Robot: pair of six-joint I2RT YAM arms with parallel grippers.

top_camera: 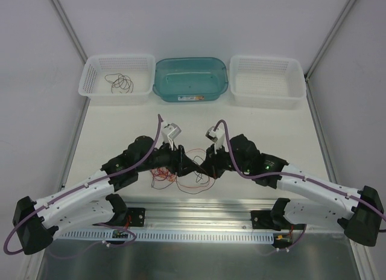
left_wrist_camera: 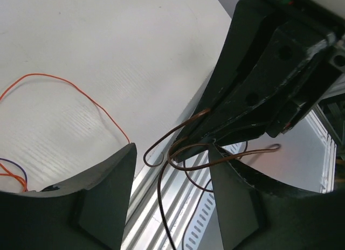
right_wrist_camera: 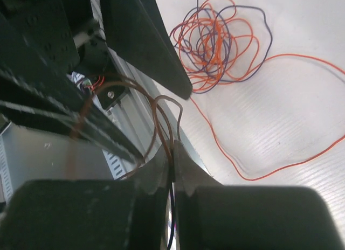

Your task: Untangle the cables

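Two fingers of the right hand [right_wrist_camera: 173, 153] are pressing together on a brown cable [right_wrist_camera: 177, 126], which is rising from the pinch in a narrow loop. Facing it, the left hand [left_wrist_camera: 172, 153] is standing with its fingers apart and gripping nothing. Loops of that same brown cable are hanging in the gap between them; whether they are touching either finger I cannot tell. Both hands are meeting almost tip to tip at the near edge of the desk [top_camera: 271, 123], by the metal rail [top_camera: 199, 210] running along it.

Just left of where the hands meet, the tangle [right_wrist_camera: 215, 45] of orange and purple cables is lying on the desk in a loose knot, with neither hand holding it. An orange strand [right_wrist_camera: 249, 179] is trailing out of it in a wide, open curve across the desk.

Farther out, three containers are sitting in a row along the far edge. A white basket [top_camera: 90, 81] on the left is holding one dark cable [top_camera: 120, 82] coiled on its own, a teal bin [top_camera: 190, 96] is sitting in the middle, and a second white basket [top_camera: 267, 96] is sitting on the right.
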